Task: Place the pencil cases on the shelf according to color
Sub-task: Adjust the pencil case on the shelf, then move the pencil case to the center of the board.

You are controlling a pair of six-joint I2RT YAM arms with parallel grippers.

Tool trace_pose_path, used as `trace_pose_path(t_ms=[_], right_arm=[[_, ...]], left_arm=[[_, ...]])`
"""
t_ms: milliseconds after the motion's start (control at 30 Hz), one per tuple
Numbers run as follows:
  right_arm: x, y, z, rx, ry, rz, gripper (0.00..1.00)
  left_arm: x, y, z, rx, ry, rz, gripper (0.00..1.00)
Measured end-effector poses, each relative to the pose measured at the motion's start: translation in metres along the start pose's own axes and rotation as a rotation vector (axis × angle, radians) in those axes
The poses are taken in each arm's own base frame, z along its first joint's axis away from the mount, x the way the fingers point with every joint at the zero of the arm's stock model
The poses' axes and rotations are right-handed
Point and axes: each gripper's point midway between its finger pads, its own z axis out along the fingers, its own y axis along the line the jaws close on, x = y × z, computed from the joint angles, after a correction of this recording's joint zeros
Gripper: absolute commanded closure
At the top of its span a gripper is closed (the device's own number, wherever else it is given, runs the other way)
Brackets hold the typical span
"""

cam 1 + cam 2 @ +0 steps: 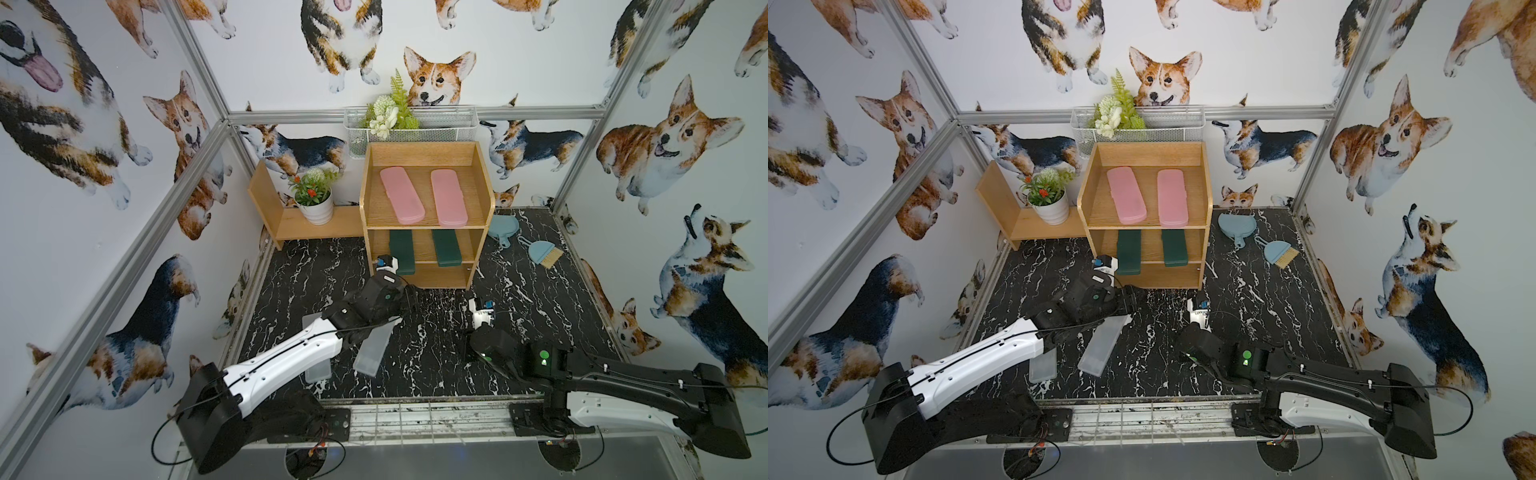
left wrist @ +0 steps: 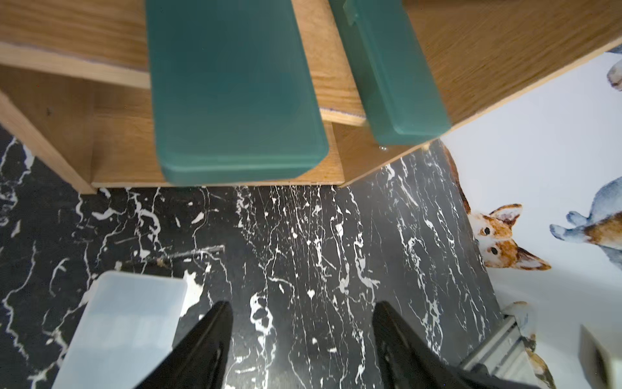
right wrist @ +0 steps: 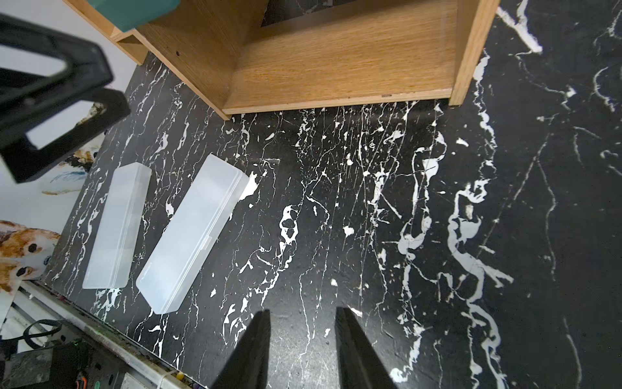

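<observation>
Found left arm (image 1: 291, 353) stretched to shelf (image 1: 426, 227) front, left gripper (image 2: 303, 310) spread, empty, near overhanging green cases (image 2: 235, 101). Noted right gripper (image 3: 303, 311) narrowly parted over open floor (image 3: 336, 202); frosted cases (image 3: 192, 235) flat nearby, pink cases (image 1: 402, 194) topmost.

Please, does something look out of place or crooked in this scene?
The two dark green pencil cases stick out past the front edge of the shelf's middle tier, one farther. The two frosted pencil cases lie slanted on the table, not shelved.
</observation>
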Motion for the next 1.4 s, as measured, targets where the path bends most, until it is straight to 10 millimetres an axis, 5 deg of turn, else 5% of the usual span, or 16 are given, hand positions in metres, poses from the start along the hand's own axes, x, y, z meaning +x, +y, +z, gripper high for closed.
trace_pose_path(t_ms=[200,400,500,667,800,967,1133,1400], right_arm=[[-0.003,-0.006,-0.008,-0.012,-0.024,0.014,0.64],[0.003,-0.012,-0.007,-0.004,-0.016,0.013,0.63],[0.004,-0.013,-0.006,-0.001,-0.013,0.011,0.59],[0.004,-0.013,-0.006,0.002,-0.010,0.008,0.50],[0.009,-0.012,-0.003,0.006,0.011,-0.002,0.38],[0.020,-0.008,0.010,0.025,0.059,-0.027,0.19],[0.027,0.002,0.023,-0.002,0.075,-0.016,0.05],[0.042,0.004,0.033,-0.056,0.094,0.097,0.01]], left_arm=[[-0.025,-0.008,0.023,-0.055,-0.036,0.064,0.31],[-0.042,0.008,0.035,-0.140,-0.055,0.109,0.28],[-0.047,0.012,0.026,-0.158,-0.070,0.139,0.02],[-0.052,-0.004,-0.020,-0.050,-0.121,0.160,0.01],[-0.031,0.017,-0.053,-0.050,-0.122,0.144,0.01],[0.008,0.058,-0.065,-0.143,-0.048,0.092,0.01],[0.047,0.096,-0.051,-0.264,0.060,0.063,0.01],[0.099,0.135,-0.024,-0.368,0.194,0.046,0.01]])
